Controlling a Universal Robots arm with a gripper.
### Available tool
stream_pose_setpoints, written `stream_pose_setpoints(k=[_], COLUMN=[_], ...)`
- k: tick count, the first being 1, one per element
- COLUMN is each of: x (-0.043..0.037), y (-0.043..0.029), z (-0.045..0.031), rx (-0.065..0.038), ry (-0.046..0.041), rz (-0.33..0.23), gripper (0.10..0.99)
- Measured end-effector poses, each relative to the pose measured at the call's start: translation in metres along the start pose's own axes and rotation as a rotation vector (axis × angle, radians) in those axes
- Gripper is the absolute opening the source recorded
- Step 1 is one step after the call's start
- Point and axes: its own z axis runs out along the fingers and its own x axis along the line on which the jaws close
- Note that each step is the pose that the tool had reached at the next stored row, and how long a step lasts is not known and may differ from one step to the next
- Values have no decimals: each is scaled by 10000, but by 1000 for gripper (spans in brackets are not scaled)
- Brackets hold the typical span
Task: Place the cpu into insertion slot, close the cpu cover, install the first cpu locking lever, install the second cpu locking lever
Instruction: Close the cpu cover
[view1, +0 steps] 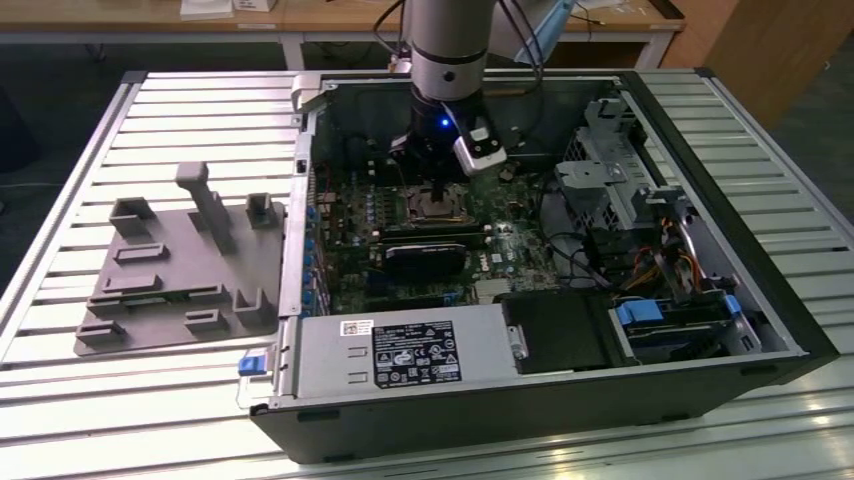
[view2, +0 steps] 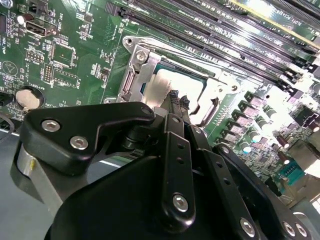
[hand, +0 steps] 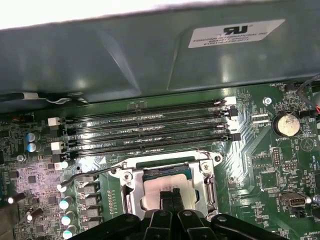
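At the exterior view's centre, the black gripper (view1: 434, 178) hangs over the green motherboard (view1: 350, 215).
Its fingers (hand: 167, 201) sit pinched together, empty, on the dull silver square cpu (hand: 162, 181) inside the silvery windowed cpu cover (hand: 129, 192); skewed pressure risks bent pins.

A white label (hand: 231, 33) on the grey chassis wall (hand: 125, 60) carries a logo mark above lines of small print. A black label (view1: 415, 355) with white symbols sits on the power supply (view1: 320, 365). Little of this lettering is legible beyond "Foxconn International" on the white label.
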Motion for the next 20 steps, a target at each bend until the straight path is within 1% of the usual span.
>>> stream_pose_setpoints(k=[2, 4, 9, 13, 20], x=[5, 7, 49, 79, 192], y=[-1, -2, -7, -12, -27], z=[0, 1, 8, 13, 22], rx=[14, 42, 31, 26, -3], ry=[-110, -181, -319, -388, -589], rz=[-4, -7, -11, -14, -18], gripper=[102, 102, 102, 102, 102])
